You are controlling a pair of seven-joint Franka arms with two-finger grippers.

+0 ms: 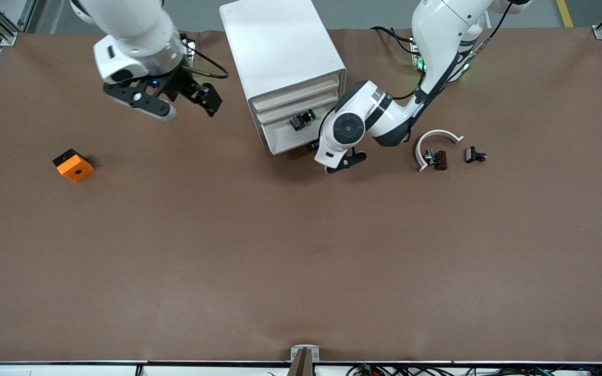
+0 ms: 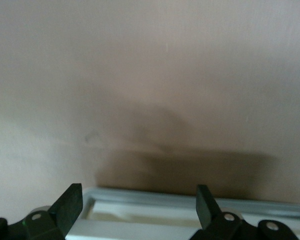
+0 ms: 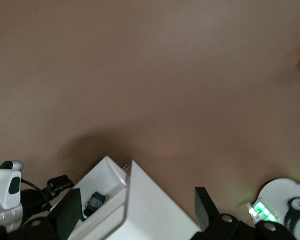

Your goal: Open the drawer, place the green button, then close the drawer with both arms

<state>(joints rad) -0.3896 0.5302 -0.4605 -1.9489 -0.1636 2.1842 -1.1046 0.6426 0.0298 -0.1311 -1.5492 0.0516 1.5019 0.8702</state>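
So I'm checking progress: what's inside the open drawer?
The button, green cap and dark body, lies in the open drawer. The left gripper and its arm cover the drawer's end toward the left arm, so anything there stays hidden.

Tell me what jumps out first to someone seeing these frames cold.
The big white cabinet near the arms' bases, with one drawer pulled out and the green-capped button lying in it. The left gripper sits open at that drawer's front, while the right gripper hangs open over bare table beside the cabinet. An orange block lies alone toward the right arm's end.
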